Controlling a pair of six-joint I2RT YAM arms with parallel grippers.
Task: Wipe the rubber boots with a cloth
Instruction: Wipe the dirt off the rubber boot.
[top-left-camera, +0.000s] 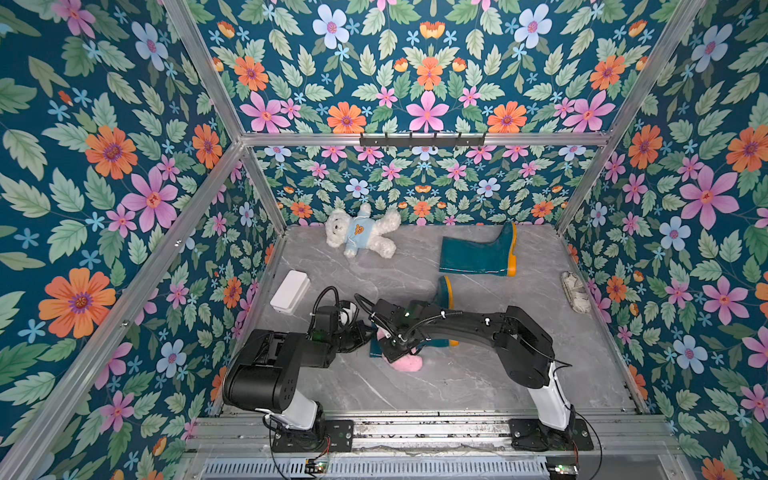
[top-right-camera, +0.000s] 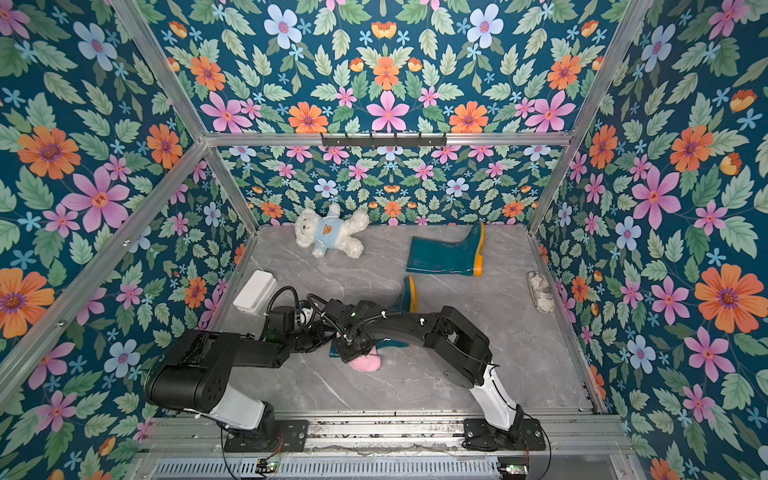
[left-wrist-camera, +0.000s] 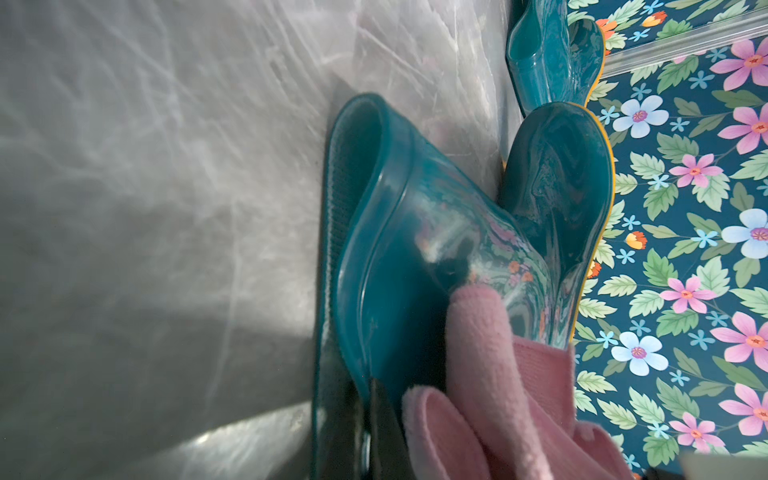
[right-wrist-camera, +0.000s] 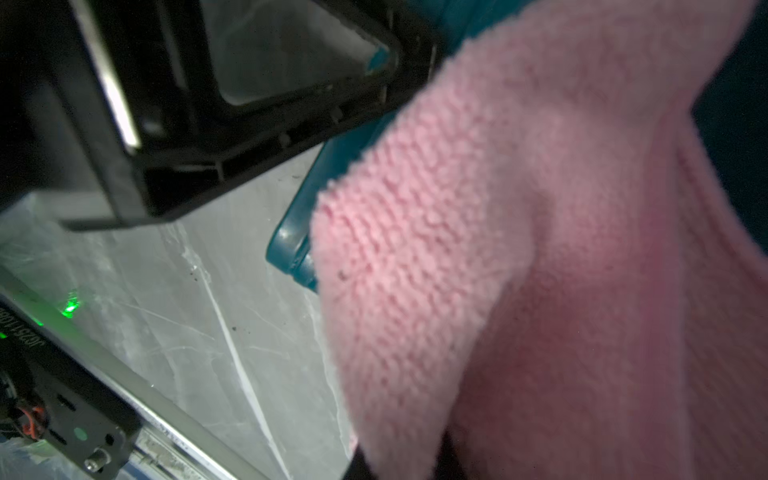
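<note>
- While arms cover its shaft, near boot (top-left-camera: 445, 293) lies on worktop (top-left-camera: 457, 382): shaft left-to-right, opening left, toe far.
- Right end effector (top-left-camera: 398, 353): clamped on pink cloth (top-left-camera: 407, 363) at shaft; sole rightward.
- Left end effector (top-left-camera: 368, 332): jaws together at opening.

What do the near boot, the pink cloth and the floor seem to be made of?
Near boot: likely rubber or PVC with a glossy finish; its teal shaft mirrors the flowered wall.
Pink cloth: soft microfibre or fleece, matte; a looped, fuzzy pile shows.
Floor: looks like grey marble with white veins, faintly shiny; it could be a printed sheet.
</note>
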